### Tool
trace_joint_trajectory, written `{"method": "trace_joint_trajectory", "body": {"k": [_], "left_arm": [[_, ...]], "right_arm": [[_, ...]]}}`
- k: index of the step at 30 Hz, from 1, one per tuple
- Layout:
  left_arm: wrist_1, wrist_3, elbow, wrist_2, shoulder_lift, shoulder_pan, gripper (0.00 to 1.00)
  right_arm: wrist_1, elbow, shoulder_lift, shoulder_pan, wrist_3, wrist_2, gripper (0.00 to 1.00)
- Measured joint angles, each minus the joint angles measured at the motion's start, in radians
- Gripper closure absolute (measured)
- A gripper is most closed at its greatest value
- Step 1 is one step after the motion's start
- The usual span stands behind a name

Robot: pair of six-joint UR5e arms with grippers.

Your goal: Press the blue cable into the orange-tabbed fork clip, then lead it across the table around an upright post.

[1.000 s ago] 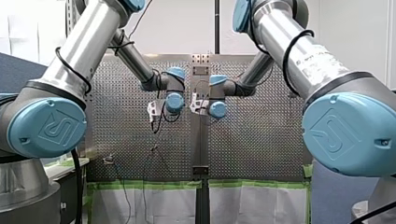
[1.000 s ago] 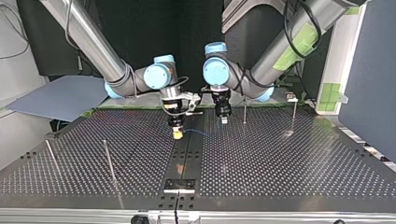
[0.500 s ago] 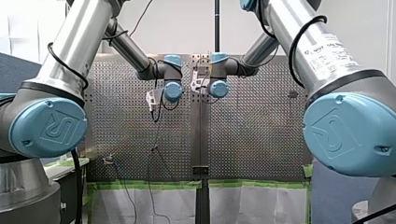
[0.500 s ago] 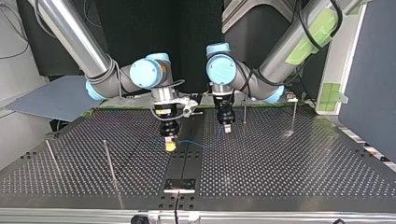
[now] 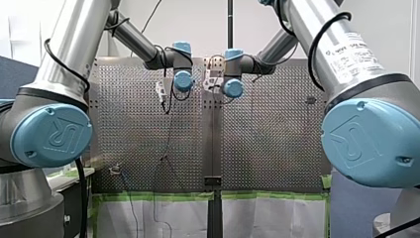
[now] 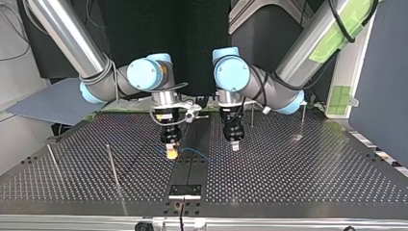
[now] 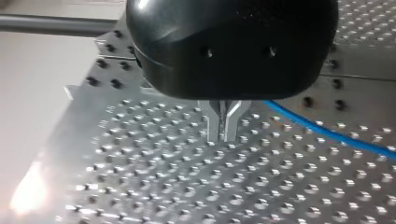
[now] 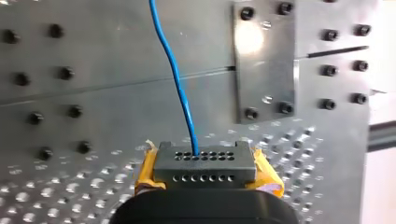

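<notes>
In the top view my right gripper (image 6: 171, 153), with yellow pads, hangs low beside the table's centre strip, shut on a small dark block with the thin blue cable (image 6: 195, 153) in it. The cable trails from it toward my left gripper (image 6: 234, 143), which hovers low beside it. In the right wrist view the blue cable (image 8: 176, 79) runs straight out from between the yellow pads (image 8: 147, 170). In the left wrist view the metal fingers (image 7: 212, 126) are pressed together with nothing between them, and the blue cable (image 7: 327, 134) lies on the table beside them. No orange-tabbed clip shows in any view.
Thin upright posts stand on the perforated table: two (image 6: 111, 166) (image 6: 52, 161) at the top view's left, two (image 6: 252, 115) (image 6: 303, 118) at the back right. A small metal plate (image 6: 185, 191) is bolted on the centre strip near the front edge.
Both grippers have moved toward the near edge of the top view, side by side. The blue cable has been drawn along with my right gripper.
</notes>
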Motion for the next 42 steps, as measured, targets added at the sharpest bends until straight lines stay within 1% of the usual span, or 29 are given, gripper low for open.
{"method": "trace_joint_trajectory", "body": {"k": [7, 13, 21, 27, 32, 42], "left_arm": [[-0.047, 0.015, 0.047, -0.001, 0.008, -0.004, 1.0], [-0.071, 0.044, 0.083, -0.01, 0.009, -0.014, 1.0], [-0.113, 0.085, 0.151, -0.024, 0.01, -0.037, 1.0], [-0.147, 0.117, 0.203, -0.034, 0.01, -0.058, 1.0], [-0.156, 0.147, 0.227, -0.05, 0.009, -0.08, 1.0], [-0.167, 0.163, 0.259, -0.041, 0.008, -0.113, 1.0]], "right_arm": [[0.003, -0.001, -0.052, -0.007, 0.002, 0.009, 1.0], [0.017, -0.001, -0.095, -0.013, 0.001, 0.022, 1.0], [0.041, -0.002, -0.129, -0.021, 0.0, 0.035, 1.0], [0.069, -0.002, -0.158, -0.035, -0.003, 0.054, 1.0], [0.091, -0.002, -0.181, -0.049, -0.015, 0.073, 1.0], [0.119, -0.002, -0.21, -0.082, -0.017, 0.079, 1.0]]}}
